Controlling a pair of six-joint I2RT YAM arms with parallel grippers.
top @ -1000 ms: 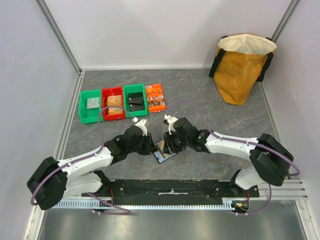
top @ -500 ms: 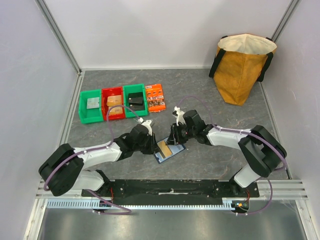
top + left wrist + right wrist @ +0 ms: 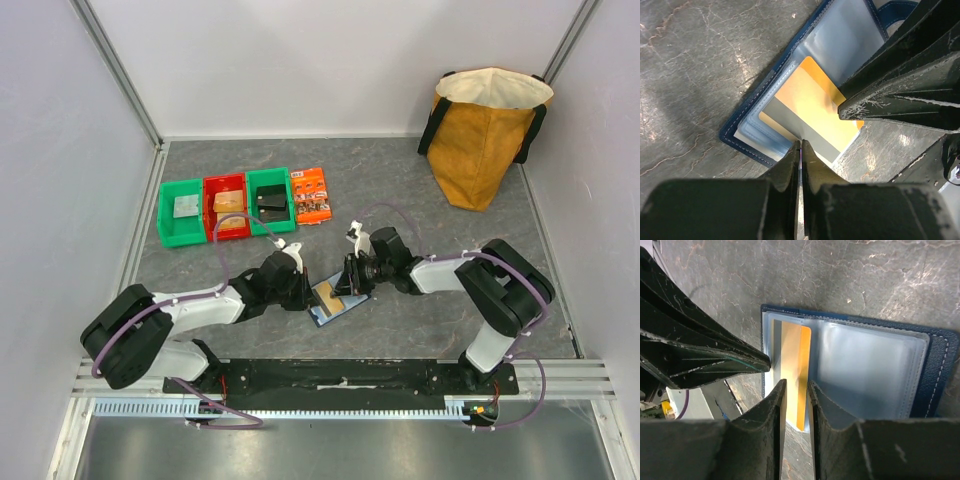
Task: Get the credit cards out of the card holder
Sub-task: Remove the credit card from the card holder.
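The card holder [image 3: 322, 316] lies open on the grey table between both arms, its pale blue sleeves up; it also shows in the left wrist view [image 3: 752, 131] and the right wrist view [image 3: 940, 365]. A tan-gold credit card [image 3: 329, 294] with a grey stripe sticks partway out of a sleeve [image 3: 810, 100] [image 3: 792, 355]. My left gripper [image 3: 308, 297] [image 3: 801, 142] is shut, its tips at the card's near edge. My right gripper [image 3: 347, 285] [image 3: 795, 385] is narrowly open, its tips down over the card and sleeve. No other cards show.
Green [image 3: 180, 212], red [image 3: 227, 208] and green [image 3: 271, 200] bins stand in a row at the back left, with an orange printed packet [image 3: 311, 195] beside them. A tan bag [image 3: 485, 135] stands at the back right.
The tan-gold card is still in view, slid partway out of the sleeve. The right gripper has moved lower over the wallet; the left gripper has moved lower at the card's edge.
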